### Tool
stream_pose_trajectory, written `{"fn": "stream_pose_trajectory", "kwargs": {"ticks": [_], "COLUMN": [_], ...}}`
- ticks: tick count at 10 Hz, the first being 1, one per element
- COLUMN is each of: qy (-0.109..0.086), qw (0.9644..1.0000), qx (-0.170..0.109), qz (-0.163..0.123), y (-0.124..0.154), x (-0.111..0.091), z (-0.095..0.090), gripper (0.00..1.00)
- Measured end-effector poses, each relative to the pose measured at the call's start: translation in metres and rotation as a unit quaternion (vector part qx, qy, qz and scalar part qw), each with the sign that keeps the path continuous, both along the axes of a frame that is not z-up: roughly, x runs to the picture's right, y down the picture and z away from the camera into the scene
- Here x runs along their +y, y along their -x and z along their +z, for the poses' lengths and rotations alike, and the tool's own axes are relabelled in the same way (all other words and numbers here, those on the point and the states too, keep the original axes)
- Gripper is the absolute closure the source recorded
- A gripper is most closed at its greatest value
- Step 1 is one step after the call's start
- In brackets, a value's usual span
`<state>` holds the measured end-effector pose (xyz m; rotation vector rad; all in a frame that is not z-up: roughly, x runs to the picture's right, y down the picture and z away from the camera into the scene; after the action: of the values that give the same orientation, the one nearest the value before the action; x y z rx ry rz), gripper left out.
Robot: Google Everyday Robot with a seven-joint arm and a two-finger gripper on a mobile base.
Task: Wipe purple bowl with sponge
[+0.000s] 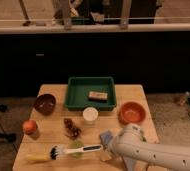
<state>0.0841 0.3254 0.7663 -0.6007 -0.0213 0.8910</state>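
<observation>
A robot lab is perhaps suggested by a prop-laden table (50,131), a railing (93,23) behind, and the gripper (108,149) at its front edge.

The arm (160,155) is a thick, smooth white tube with a glossy shell, ending in a rounded, domed joint (130,136). Its claw (108,149) sits low near the bench's (50,135) front edge, largely hidden under that joint.

Tray (71,95) sat centre-rear on bench (48,135), w/ block (97,95) in it, toward its right. Left bowl (45,103) lay left of tray, right bowl (132,112) front-right of it. Cup (90,115) stood just before tray. Fruit (30,127) sat nr left edge, brush (70,150) along front. Sponge (106,137) lay by brush's right end, w/ gripper (110,147) just beside it.
</observation>
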Motion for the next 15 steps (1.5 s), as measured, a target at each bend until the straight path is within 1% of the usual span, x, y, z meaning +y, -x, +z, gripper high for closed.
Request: {"fn": "stream_pose_trajectory", "kwargs": {"ticks": [1, 3, 4, 5, 6, 9, 11, 15], "qy": [-0.002, -0.007, -0.01, -0.013, -0.017, -0.027, -0.035, -0.06], "qw": [1.0, 0.9996, 0.9994, 0.9992, 0.999, 0.9984, 0.9979, 0.9955], "qx": [-0.008, -0.025, -0.03, -0.035, -0.038, -0.044, -0.043, -0.036], "qz": [-0.002, -0.006, -0.01, -0.014, -0.017, -0.025, -0.033, -0.064], "y": [0.001, 0.0, 0.001, -0.002, -0.005, -0.015, -0.02, -0.037], "x": [-0.001, -0.002, -0.004, -0.007, -0.009, -0.016, -0.021, -0.048], "z": [0.0, -0.002, -0.005, -0.009, -0.013, -0.022, -0.023, -0.008], "gripper": [0.51, 0.73, 0.81, 0.93, 0.99, 1.0, 1.0, 1.0]}}
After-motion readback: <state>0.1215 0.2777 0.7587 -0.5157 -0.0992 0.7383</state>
